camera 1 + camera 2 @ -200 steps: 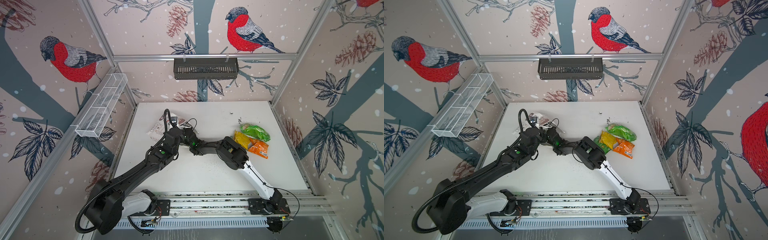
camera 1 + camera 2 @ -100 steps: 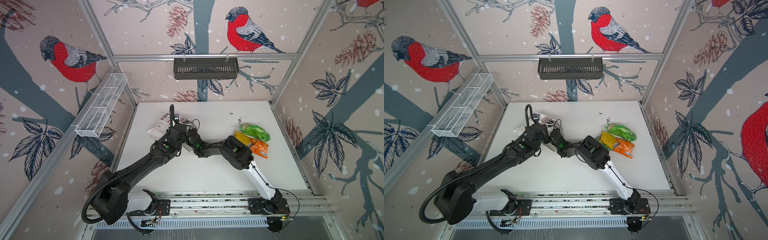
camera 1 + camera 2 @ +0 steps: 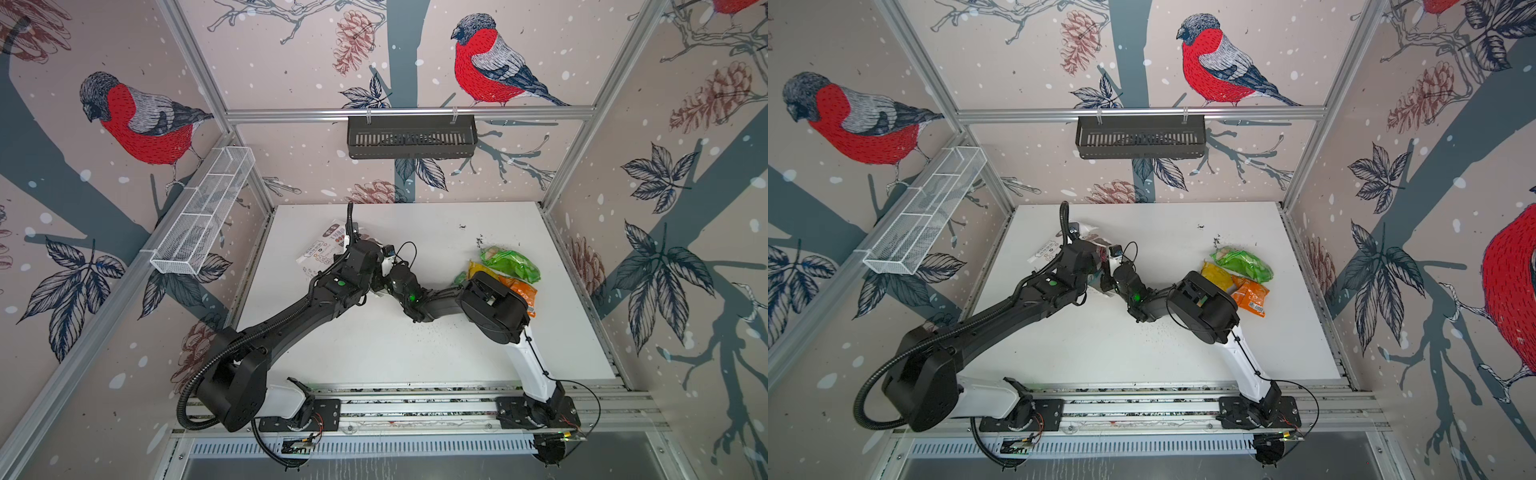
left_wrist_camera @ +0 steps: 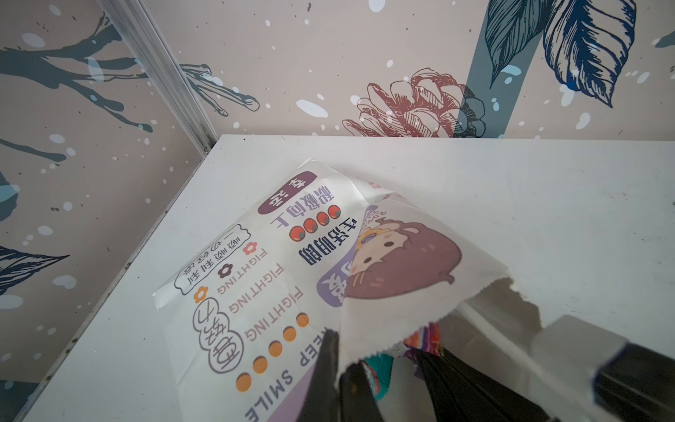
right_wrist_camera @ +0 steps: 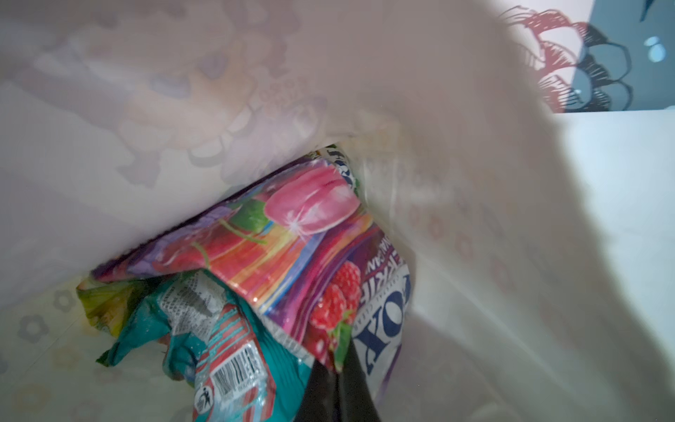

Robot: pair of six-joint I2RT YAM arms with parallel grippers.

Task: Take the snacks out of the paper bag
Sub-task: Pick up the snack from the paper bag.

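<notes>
Bird-papered walls enclose a white table [image 3: 374,353]; both top views show the printed white paper bag [image 3: 322,254] at its left, half hidden by arms, and a green crinkly packet [image 3: 511,262], yellow packet [image 3: 478,269] and orange packet [image 3: 521,291] at right. Only wrist views reveal grips: left gripper [image 4: 341,350] pinches the bag's rim; right gripper [image 5: 334,365], inside, clamps a purple berry-printed packet [image 5: 292,255] beside a teal packet [image 5: 226,347].

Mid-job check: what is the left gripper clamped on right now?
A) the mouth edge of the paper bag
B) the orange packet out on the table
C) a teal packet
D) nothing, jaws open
A: the left wrist view shows the left gripper shut on the paper bag at its mouth edge, holding it open, while the right gripper is inside, shut on the purple packet.
</notes>
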